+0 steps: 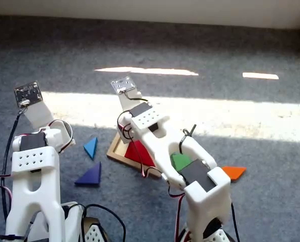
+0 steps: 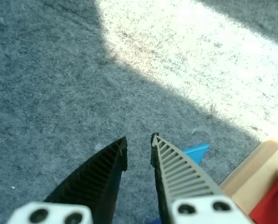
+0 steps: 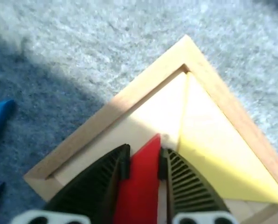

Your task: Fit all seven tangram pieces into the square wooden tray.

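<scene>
Two arms stand on grey carpet [image 1: 230,65] in the high view. The right arm leans over the wooden tray [image 1: 119,151], and a red piece [image 1: 139,153] shows beneath it. A green piece [image 1: 180,161] sits under the same arm, and I cannot tell whether it lies in the tray. An orange piece [image 1: 234,172] lies on the carpet beside that arm. A light blue triangle [image 1: 91,147] and a dark blue triangle [image 1: 91,175] lie between the tray and the left arm, which is the nearer one to them.

From the left wrist, the left gripper [image 2: 138,142] hangs over carpet with its jaws slightly apart and nothing between them. The light blue triangle lies just past its pale finger, on the side toward the tray's corner.

From the right wrist, the right gripper [image 3: 142,157] pinches the red piece. The piece's point aims along the fingers into a tray corner, beside a yellow piece [image 3: 213,158] seated against one rim. The bare wedge between the yellow piece and the other rim looks like its slot.
</scene>
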{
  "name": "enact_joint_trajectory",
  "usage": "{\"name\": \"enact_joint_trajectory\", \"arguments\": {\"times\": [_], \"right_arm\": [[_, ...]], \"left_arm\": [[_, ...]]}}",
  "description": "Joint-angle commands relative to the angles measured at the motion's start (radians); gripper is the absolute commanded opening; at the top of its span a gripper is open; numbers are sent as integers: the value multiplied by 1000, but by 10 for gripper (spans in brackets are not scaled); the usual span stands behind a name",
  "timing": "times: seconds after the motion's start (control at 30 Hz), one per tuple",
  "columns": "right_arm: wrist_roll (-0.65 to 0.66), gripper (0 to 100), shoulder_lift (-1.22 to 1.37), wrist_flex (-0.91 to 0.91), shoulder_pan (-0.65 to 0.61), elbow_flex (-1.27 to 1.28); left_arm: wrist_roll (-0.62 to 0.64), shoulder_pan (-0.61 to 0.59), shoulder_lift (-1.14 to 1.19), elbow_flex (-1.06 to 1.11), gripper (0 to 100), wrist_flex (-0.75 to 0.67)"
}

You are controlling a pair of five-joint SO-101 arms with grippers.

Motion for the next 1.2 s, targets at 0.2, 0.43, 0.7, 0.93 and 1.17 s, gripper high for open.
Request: {"name": "enact_joint_trajectory", "arguments": {"times": [0.2, 0.43, 0.7, 0.93, 1.17], "right_arm": [[109, 8, -168, 8, 30, 8], [110, 8, -249, 88, 71, 13], [112, 8, -323, 202, 170, 13], [235, 8, -343, 326, 285, 15], [272, 8, -351, 433, 315, 5]], "left_arm": [[6, -13, -21, -2, 101, -12], [6, -13, -21, -2, 101, -12], [6, -13, -21, -2, 101, -14], [6, -13, -19, -2, 101, -14], [6, -13, -19, -2, 101, -15]]}}
